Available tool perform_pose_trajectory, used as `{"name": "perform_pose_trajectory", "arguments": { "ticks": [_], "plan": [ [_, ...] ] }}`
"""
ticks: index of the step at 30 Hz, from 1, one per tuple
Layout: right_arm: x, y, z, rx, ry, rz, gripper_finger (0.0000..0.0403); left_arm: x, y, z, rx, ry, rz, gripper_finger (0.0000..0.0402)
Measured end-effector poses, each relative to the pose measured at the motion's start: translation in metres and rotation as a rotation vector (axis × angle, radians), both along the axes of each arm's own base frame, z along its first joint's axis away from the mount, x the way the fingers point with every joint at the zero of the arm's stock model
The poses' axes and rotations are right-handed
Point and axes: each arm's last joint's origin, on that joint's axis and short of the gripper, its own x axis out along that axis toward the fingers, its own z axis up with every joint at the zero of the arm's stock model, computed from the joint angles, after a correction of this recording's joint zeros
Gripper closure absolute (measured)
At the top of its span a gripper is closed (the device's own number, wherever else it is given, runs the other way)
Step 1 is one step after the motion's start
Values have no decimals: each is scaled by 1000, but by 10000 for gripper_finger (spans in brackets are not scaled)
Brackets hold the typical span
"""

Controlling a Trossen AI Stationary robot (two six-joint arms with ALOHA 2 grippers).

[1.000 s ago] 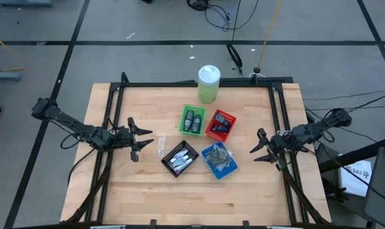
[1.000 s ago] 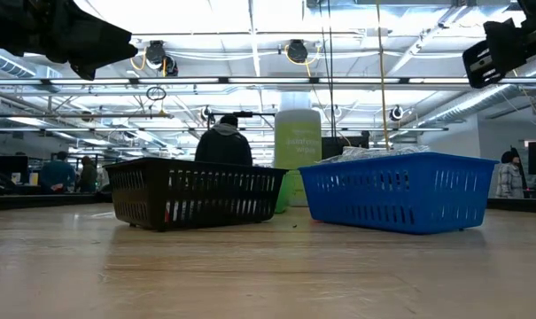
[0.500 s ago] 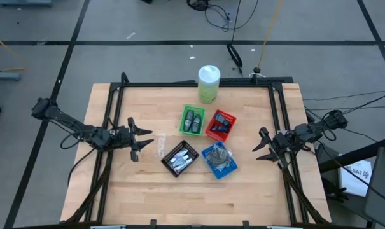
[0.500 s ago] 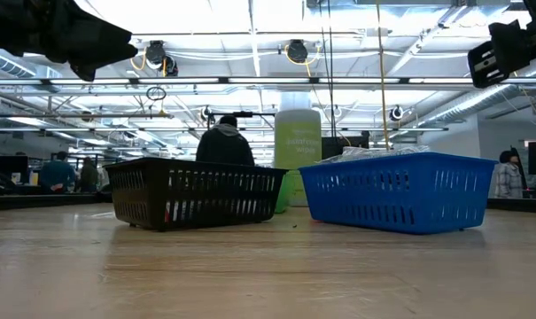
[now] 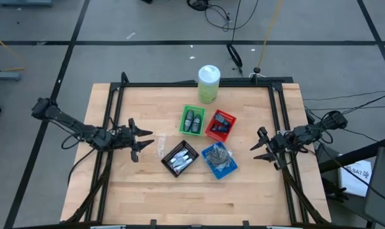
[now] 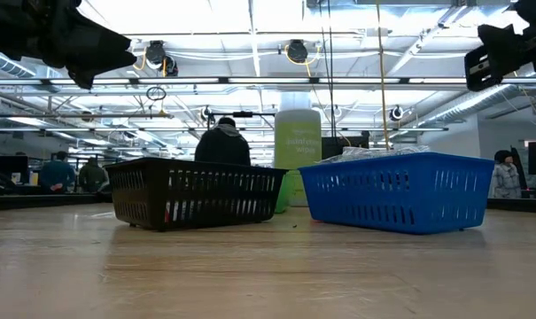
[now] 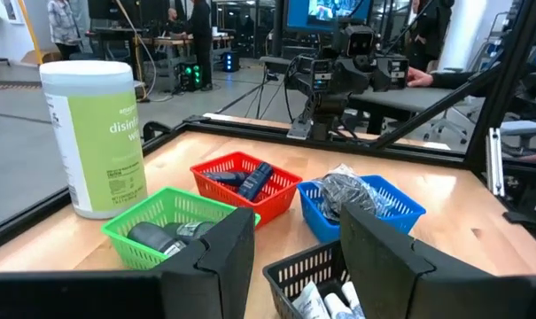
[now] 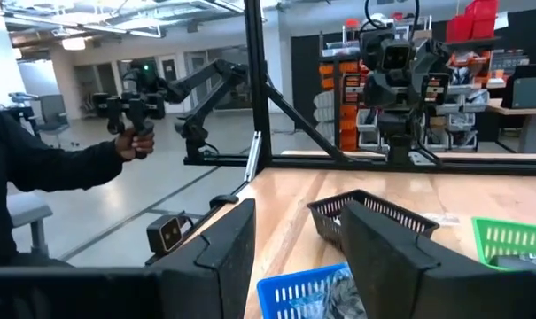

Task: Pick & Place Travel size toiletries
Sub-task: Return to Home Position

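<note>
Pale wooden bench (image 5: 147, 197) carries four small trays grouped at its middle. Two dark grey bottles (image 5: 193, 120) lie in the green tray (image 7: 152, 206), navy packs (image 5: 223, 123) in the red tray (image 7: 223, 197), white tubes (image 5: 181, 159) in the black tray (image 6: 197, 190), and grey items (image 5: 219, 156) in the blue tray (image 6: 396, 190). A tall green canister (image 5: 209, 83) stands behind them. The left jaws hang wide and empty near the bench's left edge; the right jaws, likewise spread and empty, hang near its right edge.

matt wood-grain table (image 5: 179, 197), slotted blue plastic tray (image 6: 396, 190), black plastic mesh tray (image 6: 192, 190), smooth plastic canister (image 5: 208, 89)
</note>
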Motion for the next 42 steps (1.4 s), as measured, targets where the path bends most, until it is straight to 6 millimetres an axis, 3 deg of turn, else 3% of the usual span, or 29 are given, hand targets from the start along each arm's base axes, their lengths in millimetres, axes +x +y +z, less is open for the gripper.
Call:
{"name": "perform_pose_trajectory", "arguments": {
  "ticks": [5,26,28,34,42],
  "plan": [
    [2,1,-8,-4,-9,-1,248,0,0,-1,-17,8,-4,238],
    [2,1,-9,-20,-11,-2,248,-1,-8,-6,21,29,-67,238],
    [2,1,-9,-20,-10,-2,248,-4,-5,-12,27,23,-27,238],
    [2,1,-9,-14,-7,-1,248,-25,5,-15,40,-210,-65,238],
    [2,1,-10,-31,1,-2,248,-35,11,-34,-10,-89,-56,238]
  ]
}}
